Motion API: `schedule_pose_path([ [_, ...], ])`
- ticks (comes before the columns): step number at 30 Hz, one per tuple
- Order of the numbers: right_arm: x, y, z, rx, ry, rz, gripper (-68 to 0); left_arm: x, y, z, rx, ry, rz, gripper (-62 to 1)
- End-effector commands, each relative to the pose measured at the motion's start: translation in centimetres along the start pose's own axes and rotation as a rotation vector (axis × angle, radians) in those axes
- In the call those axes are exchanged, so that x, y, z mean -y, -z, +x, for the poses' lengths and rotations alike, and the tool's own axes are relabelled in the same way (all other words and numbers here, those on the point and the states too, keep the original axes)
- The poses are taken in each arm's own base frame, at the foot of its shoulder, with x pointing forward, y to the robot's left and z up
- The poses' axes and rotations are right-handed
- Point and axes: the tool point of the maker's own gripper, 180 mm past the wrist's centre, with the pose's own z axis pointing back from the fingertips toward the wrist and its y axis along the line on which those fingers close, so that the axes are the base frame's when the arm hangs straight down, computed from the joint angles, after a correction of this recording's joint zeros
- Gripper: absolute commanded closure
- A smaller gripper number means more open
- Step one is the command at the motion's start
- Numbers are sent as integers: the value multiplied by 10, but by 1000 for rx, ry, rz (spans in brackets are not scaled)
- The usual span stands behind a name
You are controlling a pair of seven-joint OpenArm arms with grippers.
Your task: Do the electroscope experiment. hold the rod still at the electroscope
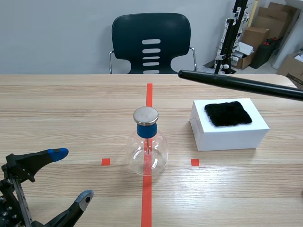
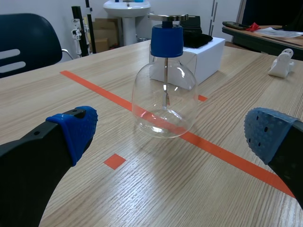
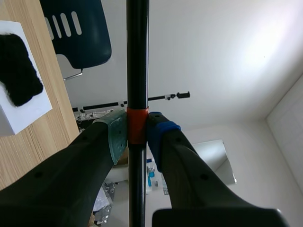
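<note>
The electroscope [image 1: 147, 146] is a clear glass flask with a blue stopper and a round metal disc [image 1: 146, 115] on top, standing on the orange tape line at the table's middle. A long black rod [image 1: 236, 84] hangs in the air from the right; its tip stays above and to the right of the disc, apart from it. My right gripper [image 3: 137, 128] is shut on the rod [image 3: 137, 56] at its orange band. My left gripper [image 1: 72, 176] rests open at the front left. In the left wrist view the electroscope [image 2: 164, 94] stands ahead of the open left gripper [image 2: 173, 131].
A white box [image 1: 227, 135] with a black fur cloth [image 1: 228, 113] on top sits right of the electroscope. A dark chair [image 1: 151, 42] stands behind the table. Cardboard boxes [image 1: 265, 28] and a stand [image 1: 232, 38] are at the back right.
</note>
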Motion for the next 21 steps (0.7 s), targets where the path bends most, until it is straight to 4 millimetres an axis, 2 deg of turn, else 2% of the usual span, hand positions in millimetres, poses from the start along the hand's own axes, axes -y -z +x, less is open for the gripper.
schedule_pose_path([
  [1, 23, 6, -6, -12, -26, -74, -2, -3, 4, 9, 36, 8, -1, -623],
  [7, 51, 20, -22, -63, -95, -162, -2, -3, 4, 9, 36, 8, -1, -623],
  [14, 69, 42, -45, -128, -194, -203, -2, -3, 4, 9, 36, 8, -1, -623],
  [17, 78, 54, -49, -123, -218, -215, -2, -3, 4, 9, 36, 8, -1, -623],
  [21, 77, 72, -47, -89, -277, -190, -2, -3, 4, 9, 36, 8, -1, -623],
])
